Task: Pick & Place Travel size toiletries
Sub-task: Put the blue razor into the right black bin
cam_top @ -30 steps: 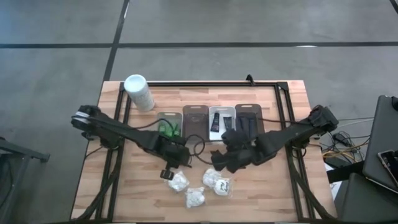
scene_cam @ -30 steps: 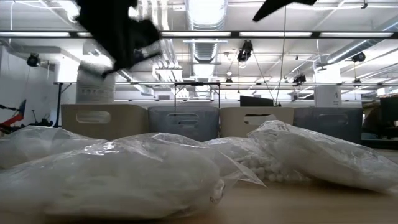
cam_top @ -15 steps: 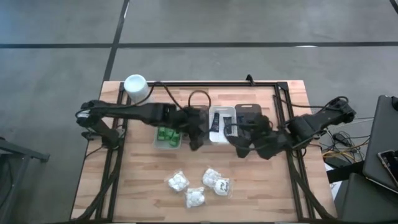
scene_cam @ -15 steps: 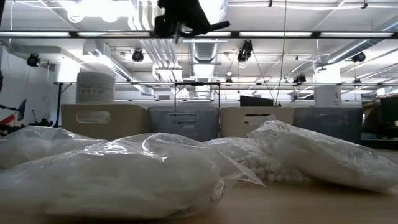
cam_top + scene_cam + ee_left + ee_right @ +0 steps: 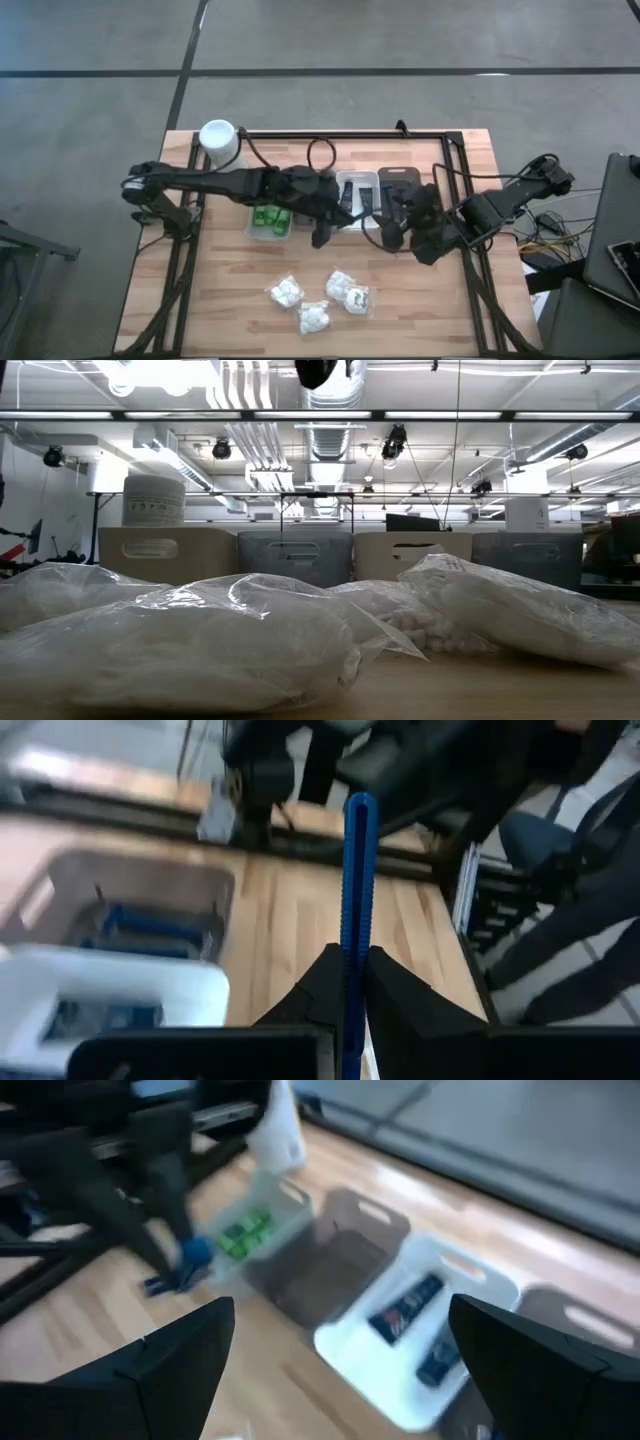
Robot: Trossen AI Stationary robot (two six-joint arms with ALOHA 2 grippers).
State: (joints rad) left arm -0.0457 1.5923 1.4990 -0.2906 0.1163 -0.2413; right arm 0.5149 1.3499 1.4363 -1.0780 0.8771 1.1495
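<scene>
Razor (image 5: 359, 870) sits clamped upright in our left pincer (image 5: 346, 963); we should hand it across to our right pincer (image 5: 340, 1370), which waits spread apart.

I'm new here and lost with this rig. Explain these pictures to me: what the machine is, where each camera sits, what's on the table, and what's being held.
Two dark robot arms work at a wooden table. One camera looks straight down, one sits at table-top height, and one rides on each wrist. On the table lie white packets, a row of trays, one with green bottles and one with black tubes, and a white container. The left tool pinches a slim blue razor above the trays. The right tool hangs open and empty beside it.
</scene>
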